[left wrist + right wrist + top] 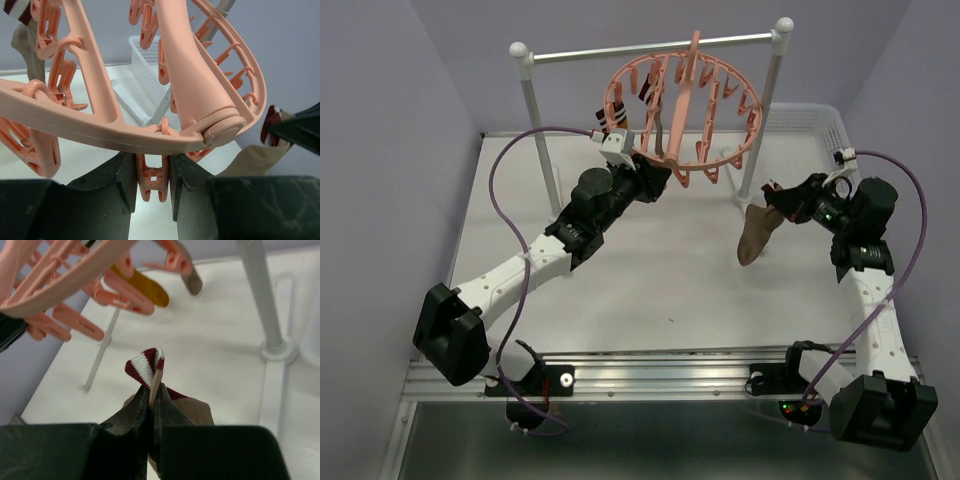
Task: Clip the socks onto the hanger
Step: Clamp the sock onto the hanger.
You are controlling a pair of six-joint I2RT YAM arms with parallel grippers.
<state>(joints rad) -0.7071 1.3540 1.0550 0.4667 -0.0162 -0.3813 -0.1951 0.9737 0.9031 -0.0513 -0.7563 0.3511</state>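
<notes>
- At the lowest point of the hanger (680, 105), my left claw (152, 175) is narrowed onto one dangling clip (152, 187), a pad on each side of it. I cannot tell whether its mouth is sprung open.
- Off to the right of the hanger and lower than its ring, my right claw (152, 405) is pinched tight on the brown sock (757, 235). It grips at the striped cuff (145, 365), and the foot hangs limp below, clear of the table (650, 290).
- Near the hanger's left rim a second sock (27, 42) hangs from a clip, so I judge one of the pair is done.
- The held sock is light and floppy. It will sag and swing when I carry it, and only the part right at my fingertips will go where I point it.
- The cuff is the place to hold: doubled, thicker cloth with an edge poking past my fingers, enough to offer to the clip.
- The hanger is stiff plastic but hangs free from the rail stand (650, 48). It looks likely to tilt or sway if I push, so my left claw has to steady it.
- The clip is small and smooth. My pads could slip off its tabs and let it snap shut too early.
</notes>
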